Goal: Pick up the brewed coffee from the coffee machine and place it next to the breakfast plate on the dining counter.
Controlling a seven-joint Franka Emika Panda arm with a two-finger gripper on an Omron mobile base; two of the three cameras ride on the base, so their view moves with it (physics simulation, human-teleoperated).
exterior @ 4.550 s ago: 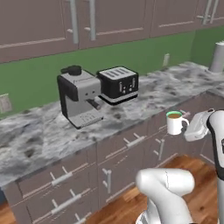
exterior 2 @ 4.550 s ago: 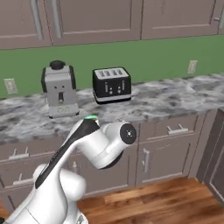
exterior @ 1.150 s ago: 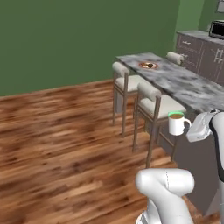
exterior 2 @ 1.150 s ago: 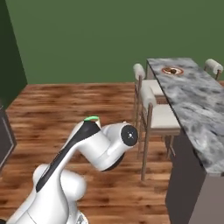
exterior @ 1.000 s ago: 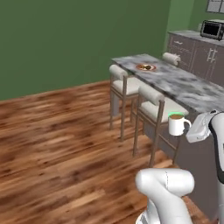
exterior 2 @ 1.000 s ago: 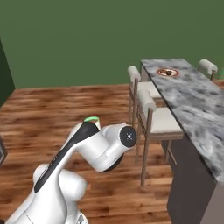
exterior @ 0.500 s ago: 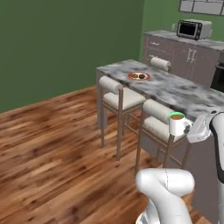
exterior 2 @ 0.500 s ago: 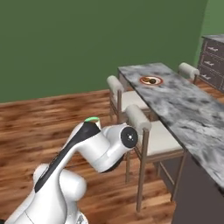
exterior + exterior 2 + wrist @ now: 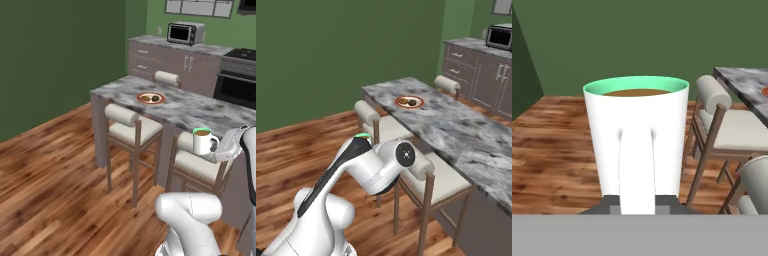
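The brewed coffee, a white mug with a green rim and brown liquid, hangs in the air at the right, held upright by its handle. My gripper is shut on that handle. In the hand view the mug is close up, its handle facing the camera between my fingertips. The breakfast plate with two brown pieces lies on the dining counter, beyond and left of the mug; the plate sits near the counter's far end. The coffee machine is out of view.
Two cushioned stools stand along the counter's near side, and another stool stands on its far side. Cabinets with a microwave and a dark oven line the back wall. Open wooden floor lies to the left.
The whole picture has shifted as the base moved: the dining counter, plate and stools now appear nearer and more central. The mug stays held in the same place relative to the arm.
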